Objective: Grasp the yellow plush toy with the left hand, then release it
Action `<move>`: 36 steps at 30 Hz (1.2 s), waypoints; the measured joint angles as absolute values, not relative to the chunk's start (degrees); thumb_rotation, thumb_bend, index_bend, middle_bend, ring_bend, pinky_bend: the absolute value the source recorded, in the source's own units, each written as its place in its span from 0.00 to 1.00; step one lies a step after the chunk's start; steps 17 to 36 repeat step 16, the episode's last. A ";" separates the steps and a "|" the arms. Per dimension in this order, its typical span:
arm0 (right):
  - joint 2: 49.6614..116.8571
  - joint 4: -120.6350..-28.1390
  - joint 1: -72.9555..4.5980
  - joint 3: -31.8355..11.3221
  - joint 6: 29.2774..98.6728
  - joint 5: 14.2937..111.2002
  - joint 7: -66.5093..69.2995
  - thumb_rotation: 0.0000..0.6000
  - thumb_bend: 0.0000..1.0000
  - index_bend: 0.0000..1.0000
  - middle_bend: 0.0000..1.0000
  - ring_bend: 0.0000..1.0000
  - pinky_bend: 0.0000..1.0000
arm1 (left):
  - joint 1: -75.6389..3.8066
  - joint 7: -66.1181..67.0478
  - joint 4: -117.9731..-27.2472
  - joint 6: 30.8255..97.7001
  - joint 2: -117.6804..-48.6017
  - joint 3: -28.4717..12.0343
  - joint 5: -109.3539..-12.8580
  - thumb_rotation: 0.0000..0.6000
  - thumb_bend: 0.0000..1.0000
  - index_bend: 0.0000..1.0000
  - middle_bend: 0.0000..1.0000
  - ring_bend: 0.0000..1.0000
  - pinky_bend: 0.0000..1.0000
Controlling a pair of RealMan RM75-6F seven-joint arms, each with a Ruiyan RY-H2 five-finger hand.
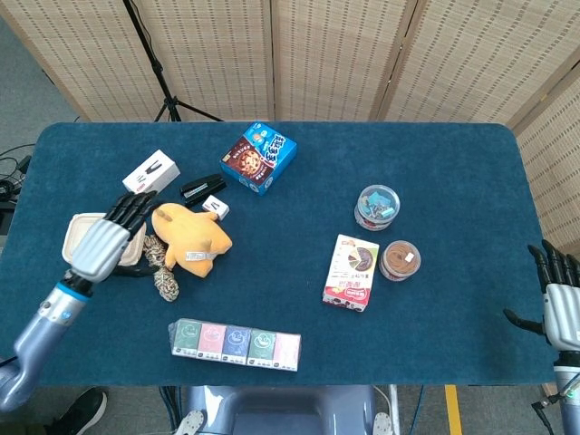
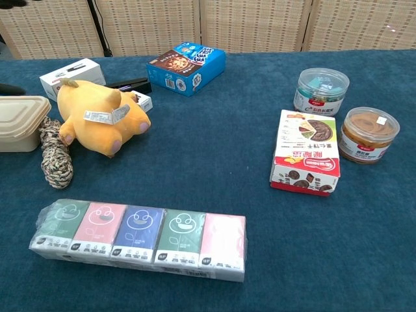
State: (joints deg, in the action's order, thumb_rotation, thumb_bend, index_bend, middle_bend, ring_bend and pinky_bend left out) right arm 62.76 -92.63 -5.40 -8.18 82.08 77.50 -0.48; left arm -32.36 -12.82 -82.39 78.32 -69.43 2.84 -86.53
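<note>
The yellow plush toy [image 1: 191, 239] lies on the blue table, left of centre, a white tag on its side; the chest view shows the plush toy [image 2: 99, 119] with no hand touching it. My left hand [image 1: 101, 243] hovers to the left of it, raised over the beige lunch box, fingers spread and empty. In the chest view only a dark fingertip shows at the left edge. My right hand [image 1: 562, 304] sits at the table's far right edge, fingers apart, holding nothing.
A beige lunch box [image 2: 16, 123] and a coiled rope [image 2: 54, 156] lie left of the toy. A white box [image 1: 150, 175], black stapler [image 1: 203, 188], blue cookie box [image 1: 258, 158], tissue multipack [image 2: 140, 236], snack carton [image 2: 307, 157] and two jars [image 2: 321, 91] [image 2: 368, 134] stand around.
</note>
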 measured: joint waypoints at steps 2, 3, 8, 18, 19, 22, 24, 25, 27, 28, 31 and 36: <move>62.35 -93.21 -5.22 -8.07 82.70 78.28 -0.27 1.00 0.00 0.00 0.00 0.00 0.00 | -29.57 -9.72 -85.78 79.23 -66.94 3.28 -85.21 1.00 0.00 0.00 0.00 0.00 0.00; 62.18 -93.45 -5.13 -8.01 82.97 78.60 -0.20 1.00 0.00 0.00 0.00 0.00 0.00 | -27.79 -7.99 -87.44 80.08 -65.95 3.57 -84.48 1.00 0.00 0.00 0.00 0.00 0.00; 61.42 -94.47 -4.67 -7.64 84.21 79.95 -0.21 1.00 0.00 0.00 0.00 0.00 0.00 | -21.86 -3.47 -91.47 84.40 -64.28 4.60 -82.93 1.00 0.00 0.00 0.00 0.00 0.00; 60.84 -95.81 -3.65 -7.10 86.44 81.56 -1.03 1.00 0.00 0.00 0.00 0.00 0.00 | -15.72 -1.76 -92.26 87.98 -63.28 5.25 -82.60 1.00 0.00 0.00 0.00 0.00 0.00; 60.84 -95.81 -3.65 -7.10 86.44 81.56 -1.03 1.00 0.00 0.00 0.00 0.00 0.00 | -15.72 -1.76 -92.26 87.98 -63.28 5.25 -82.60 1.00 0.00 0.00 0.00 0.00 0.00; 60.84 -95.81 -3.65 -7.10 86.44 81.56 -1.03 1.00 0.00 0.00 0.00 0.00 0.00 | -15.72 -1.76 -92.26 87.98 -63.28 5.25 -82.60 1.00 0.00 0.00 0.00 0.00 0.00; 60.84 -95.81 -3.65 -7.10 86.44 81.56 -1.03 1.00 0.00 0.00 0.00 0.00 0.00 | -15.72 -1.76 -92.26 87.98 -63.28 5.25 -82.60 1.00 0.00 0.00 0.00 0.00 0.00; 60.84 -95.81 -3.65 -7.10 86.44 81.56 -1.03 1.00 0.00 0.00 0.00 0.00 0.00 | -15.72 -1.76 -92.26 87.98 -63.28 5.25 -82.60 1.00 0.00 0.00 0.00 0.00 0.00; 60.84 -95.81 -3.65 -7.10 86.44 81.56 -1.03 1.00 0.00 0.00 0.00 0.00 0.00 | -15.72 -1.76 -92.26 87.98 -63.28 5.25 -82.60 1.00 0.00 0.00 0.00 0.00 0.00; 60.84 -95.81 -3.65 -7.10 86.44 81.56 -1.03 1.00 0.00 0.00 0.00 0.00 0.00 | -15.72 -1.76 -92.26 87.98 -63.28 5.25 -82.60 1.00 0.00 0.00 0.00 0.00 0.00; 60.84 -95.81 -3.65 -7.10 86.44 81.56 -1.03 1.00 0.00 0.00 0.00 0.00 0.00 | -15.72 -1.76 -92.26 87.98 -63.28 5.25 -82.60 1.00 0.00 0.00 0.00 0.00 0.00; 60.84 -95.81 -3.65 -7.10 86.44 81.56 -1.03 1.00 0.00 0.00 0.00 0.00 0.00 | -15.72 -1.76 -92.26 87.98 -63.28 5.25 -82.60 1.00 0.00 0.00 0.00 0.00 0.00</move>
